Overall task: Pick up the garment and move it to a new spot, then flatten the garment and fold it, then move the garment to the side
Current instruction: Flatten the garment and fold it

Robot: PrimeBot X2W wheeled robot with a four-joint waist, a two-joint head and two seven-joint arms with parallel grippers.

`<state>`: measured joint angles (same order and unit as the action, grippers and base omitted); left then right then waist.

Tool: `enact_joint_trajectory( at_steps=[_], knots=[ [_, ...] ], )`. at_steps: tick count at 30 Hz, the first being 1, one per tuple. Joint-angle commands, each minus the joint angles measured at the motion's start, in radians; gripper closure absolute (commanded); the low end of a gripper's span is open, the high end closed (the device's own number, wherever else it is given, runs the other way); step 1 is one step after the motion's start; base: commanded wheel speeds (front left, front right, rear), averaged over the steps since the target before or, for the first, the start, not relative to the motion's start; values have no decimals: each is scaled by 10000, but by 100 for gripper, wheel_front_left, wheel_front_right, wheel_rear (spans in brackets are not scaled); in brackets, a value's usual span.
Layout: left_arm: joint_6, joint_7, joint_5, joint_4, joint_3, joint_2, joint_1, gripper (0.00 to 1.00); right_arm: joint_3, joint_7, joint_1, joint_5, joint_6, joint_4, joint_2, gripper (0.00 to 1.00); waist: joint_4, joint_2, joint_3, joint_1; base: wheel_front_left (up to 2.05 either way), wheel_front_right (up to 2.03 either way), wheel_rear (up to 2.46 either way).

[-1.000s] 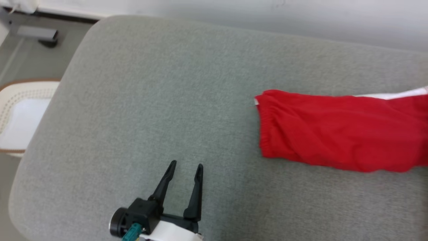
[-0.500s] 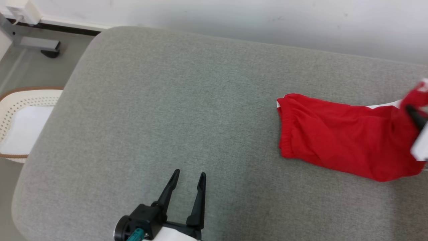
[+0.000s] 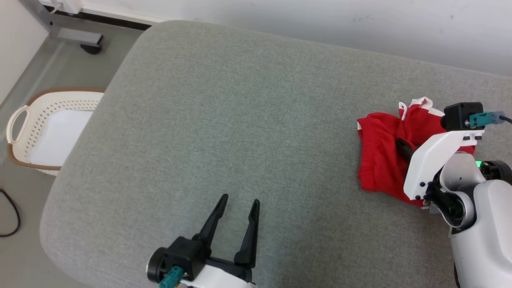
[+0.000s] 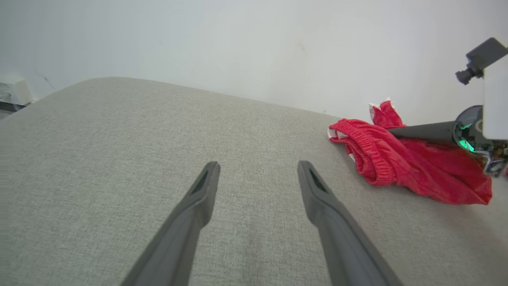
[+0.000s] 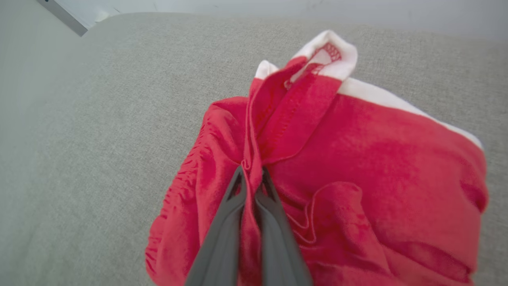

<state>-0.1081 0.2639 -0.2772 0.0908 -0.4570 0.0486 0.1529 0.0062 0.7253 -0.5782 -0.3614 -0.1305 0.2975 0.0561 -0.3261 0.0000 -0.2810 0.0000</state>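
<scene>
Right wrist view: right gripper (image 5: 251, 171) clamps the red shorts (image 5: 377, 167), left gripper (image 3: 240, 202) has jaws apart; finishing the fold and moving them to the side remain.

**A garment (image 3: 378, 168) at the right end, a basket (image 3: 16, 116) off the left**

The garment lies heaped near the right end of the padded surface (image 3: 240, 120), closer to its far edge. The right tool (image 3: 403, 149) reaches in from the right, its fingers pinched on a raised fold. The left tool (image 3: 240, 200) hangs over the near edge with its fingers spread, well apart from the garment. The basket stands on the floor (image 3: 24, 256) left of the surface, and a wall (image 3: 320, 20) runs behind.
</scene>
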Motion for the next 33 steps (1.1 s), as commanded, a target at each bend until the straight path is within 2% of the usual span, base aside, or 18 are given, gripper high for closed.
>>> enact_joint_trajectory(
  at_steps=[1, 2, 3, 4, 5, 10, 16, 20, 25, 29, 33],
  knots=[
    [-55, 1, -68, -14, 15, 43, 42, 0, 61, -267, -196, 65, 2, 318, -40, 100, -64, 0, 42, 0, 0, 0, 0],
    [-69, 1, -78, -14, 13, 44, 21, 0, 80, -463, -277, -91, 2, 493, -48, 87, -75, 0, 63, 0, 0, 0, 0],
    [-68, 1, -87, 2, 18, 43, -16, 0, 149, -660, -340, -410, 2, 668, -50, 59, -78, 0, 89, 0, 0, 0, 0],
    [-78, 1, -83, 32, 31, 44, -62, 0, 268, -868, -388, -685, 2, 816, -54, 4, -62, 0, 121, 0, 0, 0, 0],
    [-84, 1, -83, 72, 42, 44, -116, 0, 419, -1074, -407, -994, 2, 943, -56, 0, -31, 0, 162, 0, 0, 0, 0],
    [-73, 1, 12, 220, 147, 44, -266, 0, 1474, -1841, -307, -2625, 2, 1113, -47, 0, 259, 0, 465, 0, 0, 0, 0],
    [-25, 1, 198, 354, 435, 44, -545, 0, 2389, -2773, 460, -3994, 2, 75, -43, 0, 751, 0, 1076, 0, 0, 0, 0],
    [21, 1, 338, 369, 654, 44, -840, 0, 2271, -3447, 1265, -3302, 2, -1103, 41, 0, 1017, 0, 1520, 0, 0, 0, 0],
    [96, 1, 567, 271, 983, 44, -1260, 0, 2024, -4681, 2576, -1915, 2, -2413, 1057, 0, 1269, 0, 2068, 0, 0, 0, 0],
    [137, 1, 674, 182, 1196, 44, -1620, 0, 1483, -5887, 3642, -1094, 2, -2467, 1895, 0, 1374, 0, 2512, 0, 0, 0, 0],
    [157, 1, 789, 115, 1360, 44, -1899, 0, 948, -6697, 4358, -829, 2, -2099, 2082, 0, 1400, 0, 2723, 0, 0, 0, 0]
  ],
)
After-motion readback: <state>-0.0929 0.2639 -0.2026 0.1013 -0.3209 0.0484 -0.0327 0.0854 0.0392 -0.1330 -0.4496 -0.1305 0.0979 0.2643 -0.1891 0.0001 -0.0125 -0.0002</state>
